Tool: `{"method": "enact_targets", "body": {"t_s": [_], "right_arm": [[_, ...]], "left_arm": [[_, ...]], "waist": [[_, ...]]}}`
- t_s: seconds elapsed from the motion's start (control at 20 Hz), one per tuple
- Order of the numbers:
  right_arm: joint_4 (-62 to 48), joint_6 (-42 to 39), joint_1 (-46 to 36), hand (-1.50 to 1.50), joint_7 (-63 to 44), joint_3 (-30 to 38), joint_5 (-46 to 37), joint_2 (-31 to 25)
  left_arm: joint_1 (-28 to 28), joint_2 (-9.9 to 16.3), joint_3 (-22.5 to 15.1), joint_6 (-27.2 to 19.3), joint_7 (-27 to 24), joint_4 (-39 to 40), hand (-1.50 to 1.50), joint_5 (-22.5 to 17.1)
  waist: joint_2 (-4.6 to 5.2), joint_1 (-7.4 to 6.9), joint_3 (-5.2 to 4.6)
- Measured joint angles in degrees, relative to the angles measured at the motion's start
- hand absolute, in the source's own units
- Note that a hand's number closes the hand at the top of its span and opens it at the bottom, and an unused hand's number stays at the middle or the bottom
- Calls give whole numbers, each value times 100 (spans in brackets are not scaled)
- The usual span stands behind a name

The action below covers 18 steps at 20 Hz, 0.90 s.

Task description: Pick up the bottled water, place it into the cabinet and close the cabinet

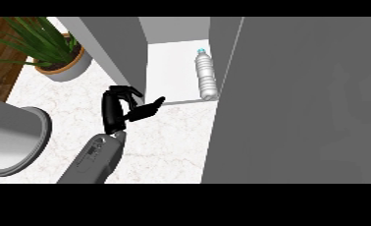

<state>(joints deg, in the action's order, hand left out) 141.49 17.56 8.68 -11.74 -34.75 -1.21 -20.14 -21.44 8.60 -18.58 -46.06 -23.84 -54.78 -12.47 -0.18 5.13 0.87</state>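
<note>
Lying inside the cabinet, the bottled water is up and right of the left hand, apart from it. That hand holds nothing, fingers partly curled, thumb out. Placement looks complete; closing the grey door, far right of the hand, remains.

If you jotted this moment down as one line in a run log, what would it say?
bottled water: inside cabinet, right side | cabinet door: open | left hand: open, by cabinet front | right hand: unseen
</note>
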Motion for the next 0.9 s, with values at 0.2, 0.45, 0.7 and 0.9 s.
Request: {"method": "enact_targets", "body": {"t_s": [0.2,0.45,0.7,0.9], "right_arm": [[8,-33,32,-150,25,-1,28,-20],[12,-51,39,-150,40,14,61,-14],[-2,-84,18,-150,76,42,93,2],[3,-88,21,-150,84,67,100,-2]], "left_arm": [[53,35,0,8,60,-110,-150,-90],[77,173,-152,68,87,-155,-150,-24],[118,283,-238,153,164,-263,-150,-54],[275,336,-258,515,183,-494,-150,-285]], "waist": [[5,30,-9],[21,55,-5],[41,84,-12],[48,116,-38]]}}
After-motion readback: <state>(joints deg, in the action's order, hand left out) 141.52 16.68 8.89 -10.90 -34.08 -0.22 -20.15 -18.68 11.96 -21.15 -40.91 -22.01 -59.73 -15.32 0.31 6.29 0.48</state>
